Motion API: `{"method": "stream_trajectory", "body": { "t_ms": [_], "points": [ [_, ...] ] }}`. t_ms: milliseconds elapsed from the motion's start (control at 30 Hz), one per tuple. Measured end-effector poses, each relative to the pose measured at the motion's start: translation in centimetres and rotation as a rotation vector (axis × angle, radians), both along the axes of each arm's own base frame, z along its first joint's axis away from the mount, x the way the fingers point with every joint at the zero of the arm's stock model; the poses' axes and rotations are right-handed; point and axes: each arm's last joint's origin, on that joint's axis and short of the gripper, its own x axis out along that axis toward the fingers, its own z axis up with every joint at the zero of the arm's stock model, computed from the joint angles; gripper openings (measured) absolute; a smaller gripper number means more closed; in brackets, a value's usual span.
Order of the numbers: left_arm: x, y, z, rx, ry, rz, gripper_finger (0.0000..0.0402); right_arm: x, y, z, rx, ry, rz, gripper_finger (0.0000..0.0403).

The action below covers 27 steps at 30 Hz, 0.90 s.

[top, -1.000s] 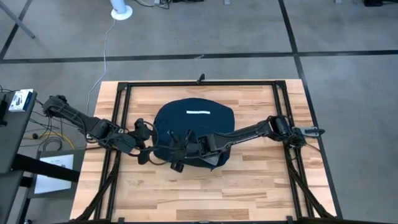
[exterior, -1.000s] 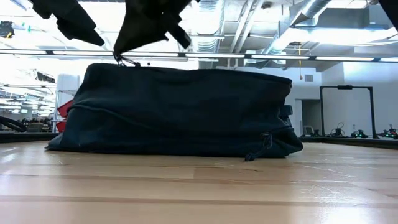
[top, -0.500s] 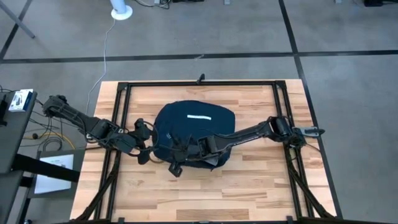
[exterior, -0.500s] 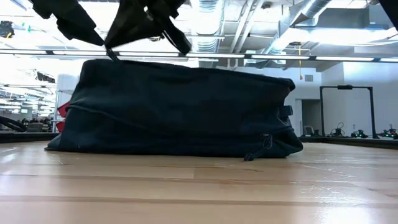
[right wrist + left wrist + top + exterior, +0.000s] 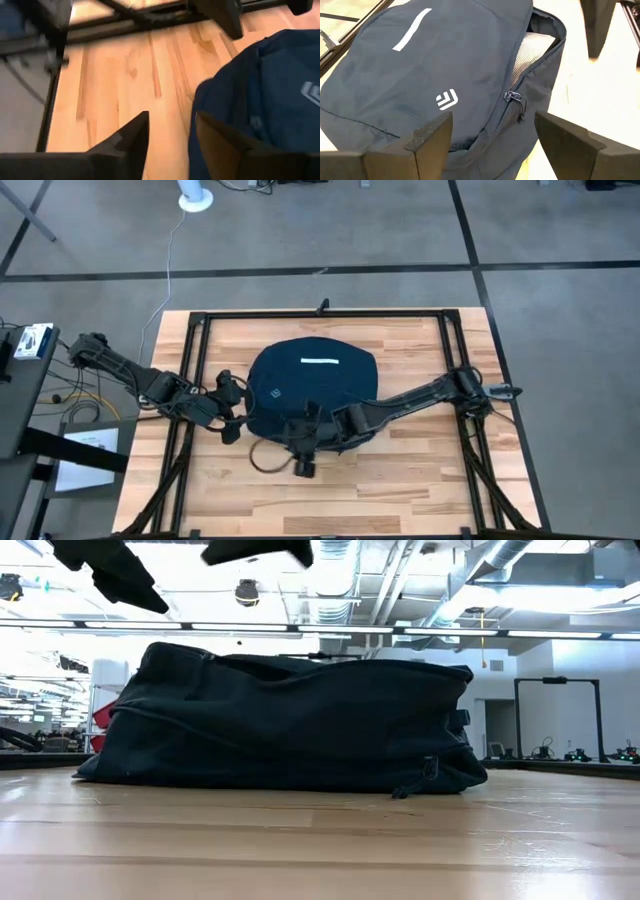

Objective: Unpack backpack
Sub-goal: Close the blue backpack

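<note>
One backpack [image 5: 311, 387], one table [image 5: 400, 480], two claws: left [image 5: 228, 408], right [image 5: 303, 450].

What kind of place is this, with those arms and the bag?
Probably a robotics lab or workshop. A wooden table in a black frame stands on bare grey floor, with the backpack on it; the low view shows exposed ceiling ducts and similar frame rigs in an open hall.
</note>
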Motion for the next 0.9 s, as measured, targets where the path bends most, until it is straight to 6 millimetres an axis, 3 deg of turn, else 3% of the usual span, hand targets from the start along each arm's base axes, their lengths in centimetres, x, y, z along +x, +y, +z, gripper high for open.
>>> {"method": "stream_trajectory", "body": {
  "t_ms": [133,267,433,700,900],
  "points": [
    [0.0,0.0,0.0,0.001,0.001,-0.001,0.0269,-3.4,0.0,0.8,-0.167,0.197,-0.032,0.0184],
    [0.0,0.0,0.0,0.012,0.008,-0.007,0.0269,-6.3,0.3,-0.5,-0.370,0.450,-0.059,0.0183],
    [0.0,0.0,0.0,0.026,0.014,-0.019,0.0269,-7.3,1.5,-2.1,-0.463,0.580,-0.033,0.0188],
    [0.0,0.0,0.0,0.030,0.015,-0.022,0.0269,-7.8,1.2,-2.4,-0.490,0.641,-0.040,0.0236],
    [0.0,0.0,0.0,0.030,0.013,-0.022,0.0269,-8.4,0.1,-5.5,-0.524,0.740,-0.053,0.0249]
  ]
}}
